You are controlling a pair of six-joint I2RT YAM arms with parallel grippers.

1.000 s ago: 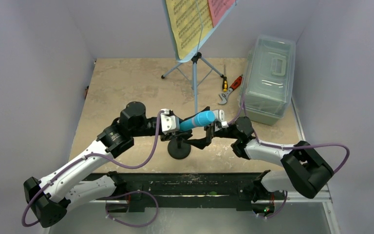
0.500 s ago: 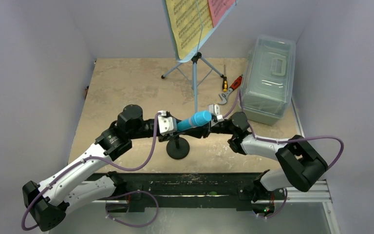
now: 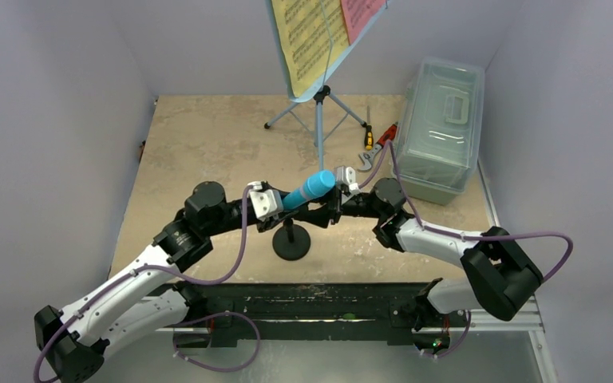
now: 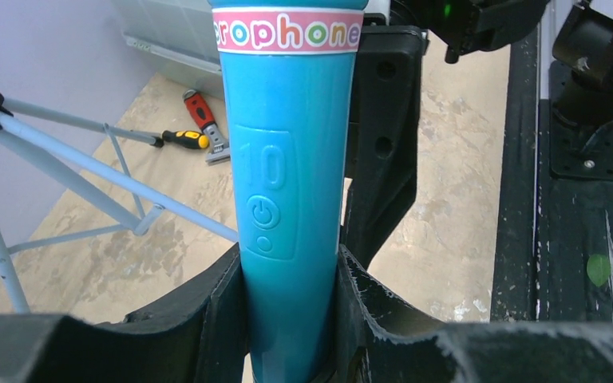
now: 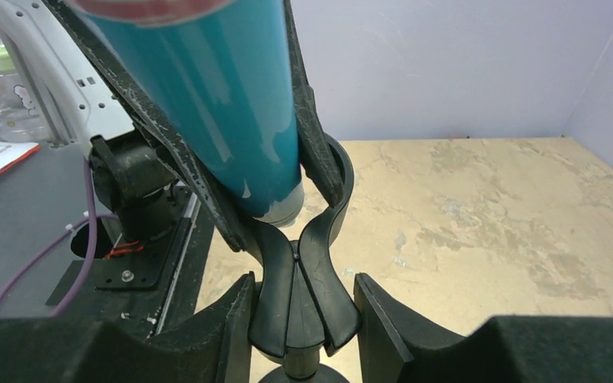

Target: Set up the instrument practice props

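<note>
The cyan microphone [image 3: 307, 190] slants over the black round-base mic stand [image 3: 291, 246]. My left gripper [image 3: 275, 209] is shut on the microphone's body [image 4: 291, 183]; both pads press its sides. My right gripper [image 3: 325, 214] is shut on the stand's black clip [image 5: 299, 295], one finger [image 5: 235, 327] on each side. The microphone's lower end [image 5: 223, 104] rests between the clip's upper prongs. The light blue music stand [image 3: 319, 120] stands at the back on tripod legs [image 4: 88, 167], holding a yellow page [image 3: 307, 40] and a pink page [image 3: 359, 16].
A clear lidded box [image 3: 439, 128] stands at the back right. A screwdriver [image 3: 368, 136] and a red-handled wrench [image 3: 377, 145] lie between it and the tripod; both also show in the left wrist view, screwdriver [image 4: 179, 140] and wrench [image 4: 203, 120]. Grey walls close in the table.
Both grippers have moved left and slightly back. The microphone went with the left gripper and now sits over the stand. The right gripper has closed in on the clip.
</note>
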